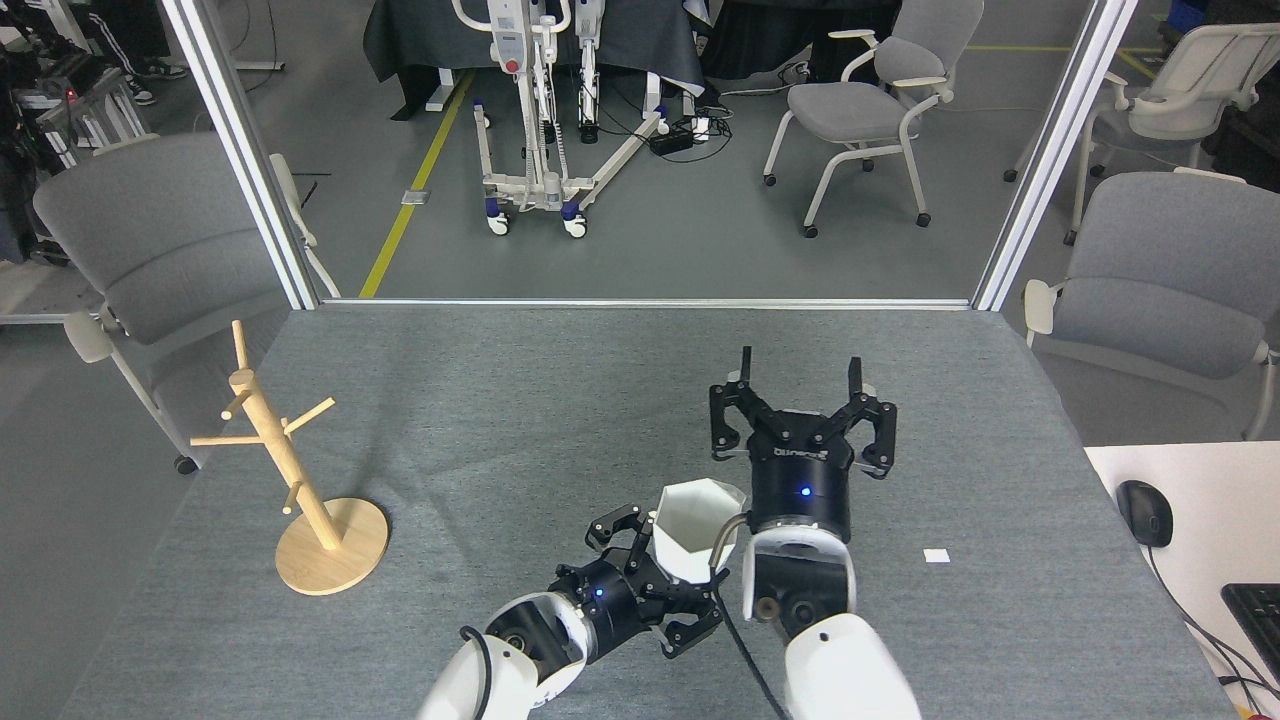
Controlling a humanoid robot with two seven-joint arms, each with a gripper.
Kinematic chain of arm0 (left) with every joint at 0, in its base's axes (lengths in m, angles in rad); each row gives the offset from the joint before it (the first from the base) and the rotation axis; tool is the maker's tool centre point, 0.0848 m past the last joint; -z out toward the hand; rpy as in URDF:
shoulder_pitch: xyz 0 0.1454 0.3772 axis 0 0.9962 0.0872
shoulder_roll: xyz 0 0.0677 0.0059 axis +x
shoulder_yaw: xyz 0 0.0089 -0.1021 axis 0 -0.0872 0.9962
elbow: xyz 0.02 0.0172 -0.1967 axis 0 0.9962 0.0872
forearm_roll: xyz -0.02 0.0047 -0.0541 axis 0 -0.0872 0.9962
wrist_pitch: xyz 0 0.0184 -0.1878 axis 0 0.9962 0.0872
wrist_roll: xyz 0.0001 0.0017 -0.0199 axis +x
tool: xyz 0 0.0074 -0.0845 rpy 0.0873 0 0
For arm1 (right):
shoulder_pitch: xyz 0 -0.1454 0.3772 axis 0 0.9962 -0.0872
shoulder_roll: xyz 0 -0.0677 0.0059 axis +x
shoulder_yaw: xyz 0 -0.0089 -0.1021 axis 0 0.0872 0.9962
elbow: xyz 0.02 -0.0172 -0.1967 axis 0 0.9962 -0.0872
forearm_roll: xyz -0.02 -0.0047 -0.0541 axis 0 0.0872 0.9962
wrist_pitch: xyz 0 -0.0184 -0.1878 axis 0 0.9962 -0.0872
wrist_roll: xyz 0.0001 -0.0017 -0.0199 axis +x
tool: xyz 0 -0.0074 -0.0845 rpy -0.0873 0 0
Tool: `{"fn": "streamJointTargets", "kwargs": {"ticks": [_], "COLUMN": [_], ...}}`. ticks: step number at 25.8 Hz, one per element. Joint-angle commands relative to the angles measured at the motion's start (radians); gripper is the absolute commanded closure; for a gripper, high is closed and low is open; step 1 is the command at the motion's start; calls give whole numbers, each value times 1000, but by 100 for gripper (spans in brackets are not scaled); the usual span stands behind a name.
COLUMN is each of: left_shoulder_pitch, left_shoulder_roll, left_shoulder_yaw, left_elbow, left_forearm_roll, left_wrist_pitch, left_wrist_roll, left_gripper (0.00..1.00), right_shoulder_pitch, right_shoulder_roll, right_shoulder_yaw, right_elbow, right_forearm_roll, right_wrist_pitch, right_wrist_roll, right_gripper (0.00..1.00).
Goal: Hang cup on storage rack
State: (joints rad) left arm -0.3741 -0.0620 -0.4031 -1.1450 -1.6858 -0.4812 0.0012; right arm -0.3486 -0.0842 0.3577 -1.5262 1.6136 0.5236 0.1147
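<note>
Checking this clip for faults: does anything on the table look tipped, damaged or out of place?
Nothing stands out. The light wooden mug tree stands upright on its round base, the white hexagonal faceted cup sits undamaged in the left gripper, and the right gripper is open and empty.

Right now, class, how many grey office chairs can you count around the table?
4: one chair at the table's far-left corner, one at its far-right corner, one out on the floor behind, one at the top-right edge. Others may be hidden.
</note>
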Motion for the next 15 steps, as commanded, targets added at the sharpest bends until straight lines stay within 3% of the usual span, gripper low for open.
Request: {"fn": "streamJointTargets", "kwargs": {"ticks": [1, 4, 6, 9, 15], "left_shoulder_pitch": [112, 211, 285, 385, 485], "left_shoulder_roll": [76, 149, 189, 197, 246], "left_shoulder_yaw": [32, 81, 139, 271, 547], "left_elbow": [-137, -263, -334, -401, -433], "left_forearm_roll": [0, 0, 1, 0, 1], "left_wrist_pitch": [82, 150, 173, 176, 167], "left_wrist_roll": [0, 0, 0, 0, 0], "left_gripper": [100, 100, 100, 100, 100], "right_shoulder_pitch": [71, 197, 266, 346, 390], "right_shoulder_roll": [-86, -115, -117, -108, -103], "right_shoulder_yaw": [-270, -391, -425, -457, -503], "right_elbow": [1, 0, -12, -40, -91], "right_forearm_roll": [-129, -150, -149, -147, -147], "right_wrist_pitch": [-353, -502, -521, -536, -643], "right_wrist_roll": [-116, -228, -231, -204, -162], "right_gripper": [1, 1, 1, 1, 1]}}
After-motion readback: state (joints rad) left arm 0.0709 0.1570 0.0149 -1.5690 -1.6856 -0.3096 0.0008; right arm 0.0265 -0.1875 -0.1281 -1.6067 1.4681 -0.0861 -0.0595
